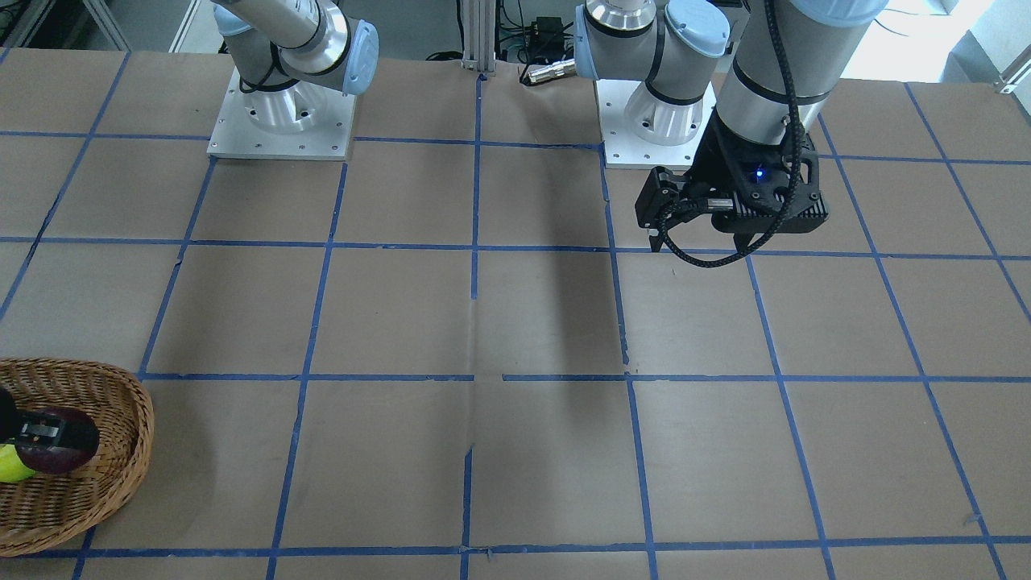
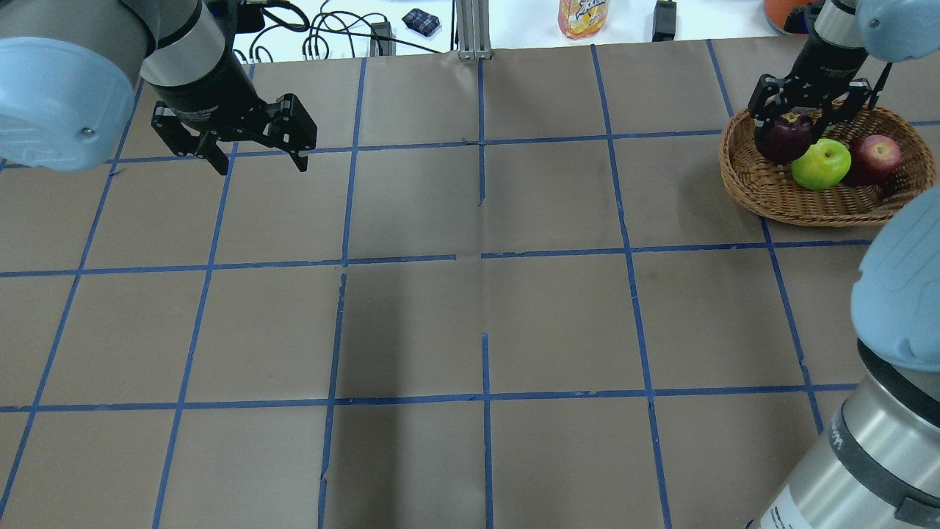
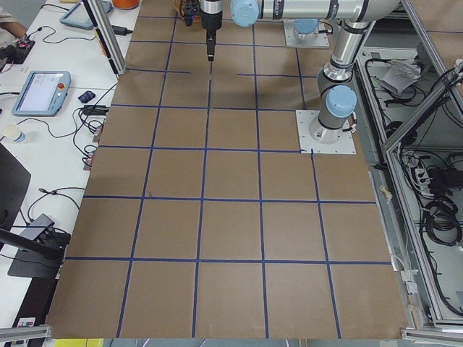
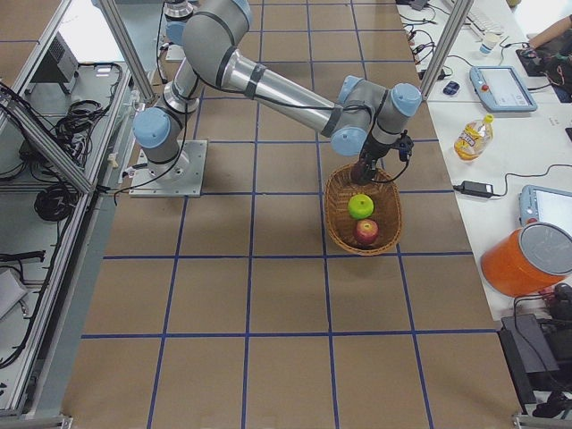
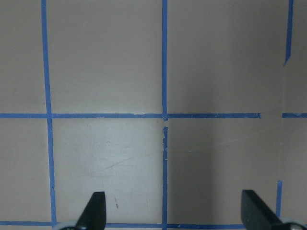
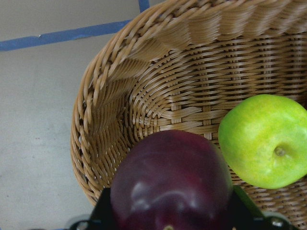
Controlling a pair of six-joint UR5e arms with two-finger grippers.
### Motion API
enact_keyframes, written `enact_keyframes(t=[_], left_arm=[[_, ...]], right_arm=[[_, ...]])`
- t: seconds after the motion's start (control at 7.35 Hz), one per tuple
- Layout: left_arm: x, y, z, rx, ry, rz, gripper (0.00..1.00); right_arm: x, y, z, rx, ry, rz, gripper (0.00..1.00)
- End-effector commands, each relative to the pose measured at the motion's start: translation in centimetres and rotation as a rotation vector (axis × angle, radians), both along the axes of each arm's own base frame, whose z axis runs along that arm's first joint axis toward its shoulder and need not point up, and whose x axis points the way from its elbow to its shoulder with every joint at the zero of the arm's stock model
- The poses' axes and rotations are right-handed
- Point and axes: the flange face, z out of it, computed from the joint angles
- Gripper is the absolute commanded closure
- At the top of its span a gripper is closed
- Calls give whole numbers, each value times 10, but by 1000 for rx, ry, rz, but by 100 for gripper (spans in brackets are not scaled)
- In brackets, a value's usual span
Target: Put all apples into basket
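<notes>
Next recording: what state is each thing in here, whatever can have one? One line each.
maroon apple, gripped by the right pincer, over the basket
green apple, lying in the basket
red apple, lying in the basket
basket, upright, two apples loose in it
right pincer, shut on the maroon apple
left pincer, open, holding nothing

Rough woven wicker basket (image 6: 158,96), glossy maroon apple (image 6: 172,182) (matt paper tabletop (image 2: 411,323))

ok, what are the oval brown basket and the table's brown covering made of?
Oval brown basket: looks like woven wicker, matte, with interlaced strands visible. Table's brown covering: probably kraft paper, matte, with creases and sheet seams showing.
</notes>
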Motion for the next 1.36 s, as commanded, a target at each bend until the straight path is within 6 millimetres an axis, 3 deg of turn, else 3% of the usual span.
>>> enact_keyframes(t=[0.0, 0.14, 0.27, 0.41, 0.82, 0.95, 1.23], left_arm=[[-2, 3, -1, 2, 0, -4, 0], [1, 0, 1, -1, 1, 1, 0], [0, 2, -2, 5, 0, -1, 0], [0, 1, -1, 2, 0, -1, 0], [1, -2, 1, -3, 0, 1, 0], [2, 0, 1, -3, 3, 4, 0], [4, 1, -2, 3, 3, 8, 0]], right_arm=[[-2, -2, -18, 30, -4, 3, 78], [-3, -1, -25, 48, -11, 3, 56], [-4, 1, -27, 55, -10, 3, 18], [-4, 1, -28, 59, -10, 2, 0], [-8, 10, -17, 125, 44, 16, 0], [7, 19, 19, 122, 36, 14, 0], [79, 39, 89, 47, -39, 75, 0]])
